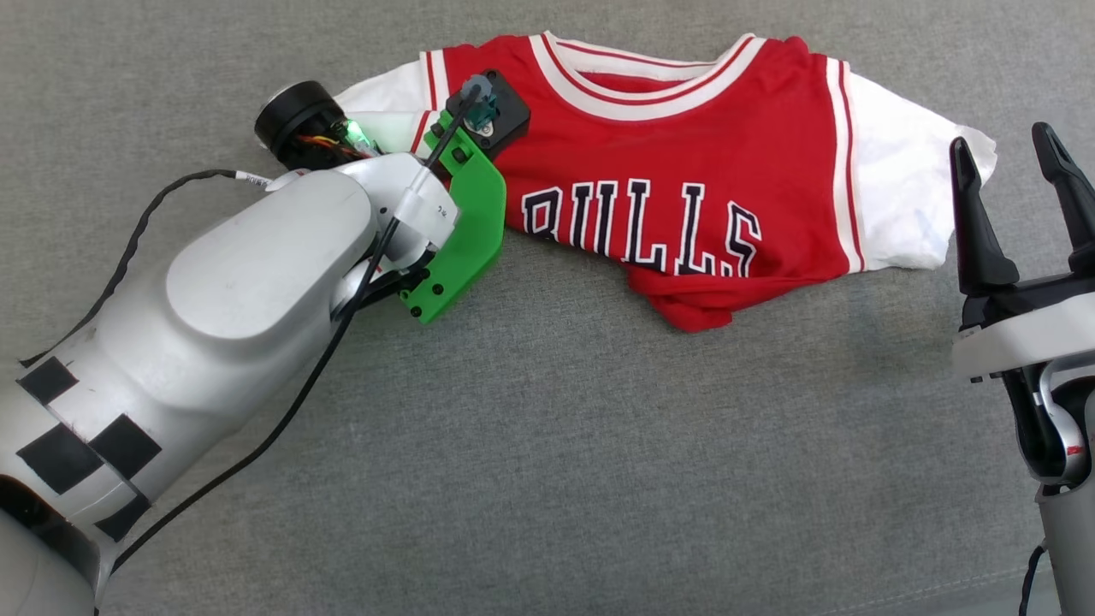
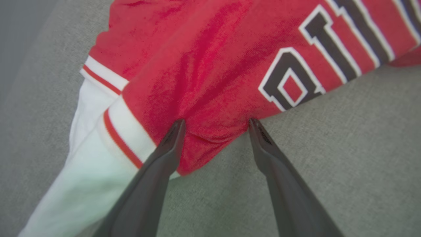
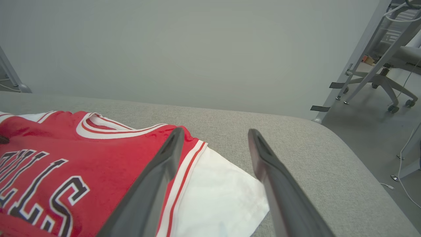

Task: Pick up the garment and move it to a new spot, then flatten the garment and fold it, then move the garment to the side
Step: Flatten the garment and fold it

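Straddling the garment (image 2: 213, 65) hem, spread left gripper (image 2: 216, 122); right gripper (image 3: 215, 131) spread too, nearby.

The garment (image 1: 684, 162) carries the word "BULLS" across its red chest in black capital letters edged with white.
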Available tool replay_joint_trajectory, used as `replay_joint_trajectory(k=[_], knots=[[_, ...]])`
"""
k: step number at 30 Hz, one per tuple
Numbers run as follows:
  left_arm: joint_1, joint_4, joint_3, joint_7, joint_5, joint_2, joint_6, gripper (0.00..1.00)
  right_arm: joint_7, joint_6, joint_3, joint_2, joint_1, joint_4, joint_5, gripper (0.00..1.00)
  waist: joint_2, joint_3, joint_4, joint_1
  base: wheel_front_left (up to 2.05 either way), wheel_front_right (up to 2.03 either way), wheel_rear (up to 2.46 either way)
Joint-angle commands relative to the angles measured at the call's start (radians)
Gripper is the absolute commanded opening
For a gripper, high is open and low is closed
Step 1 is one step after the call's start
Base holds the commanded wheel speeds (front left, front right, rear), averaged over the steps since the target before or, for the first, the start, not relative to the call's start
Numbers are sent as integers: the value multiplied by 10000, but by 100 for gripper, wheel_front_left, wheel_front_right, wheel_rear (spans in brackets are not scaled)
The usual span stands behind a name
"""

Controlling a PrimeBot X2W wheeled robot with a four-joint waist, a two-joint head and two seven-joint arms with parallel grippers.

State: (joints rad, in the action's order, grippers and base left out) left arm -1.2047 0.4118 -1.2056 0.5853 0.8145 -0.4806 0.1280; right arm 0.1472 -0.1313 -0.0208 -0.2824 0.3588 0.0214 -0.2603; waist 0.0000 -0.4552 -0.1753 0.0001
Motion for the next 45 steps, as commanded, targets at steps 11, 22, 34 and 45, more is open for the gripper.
replay_joint_trajectory(k=[11,22,34,45], knots=[[475,115,-737,1076,521,-332,26,0,437,6,-121,72,503,499,-1,100,0,-576,-303,-1,0,0,0],[510,-721,-740,-1772,97,-756,26,0,479,6,151,23,-123,614,99,100,0,709,444,-1,0,0,0],[2849,-3610,-737,-2378,-46,-2048,-1236,0,263,6,730,117,-1289,471,-59,100,0,1836,962,-1,0,0,0],[4990,-3420,-744,-2795,-2,-1479,-1601,0,31,6,1038,193,-1773,237,17,100,0,1968,1048,-1,0,0,0]])
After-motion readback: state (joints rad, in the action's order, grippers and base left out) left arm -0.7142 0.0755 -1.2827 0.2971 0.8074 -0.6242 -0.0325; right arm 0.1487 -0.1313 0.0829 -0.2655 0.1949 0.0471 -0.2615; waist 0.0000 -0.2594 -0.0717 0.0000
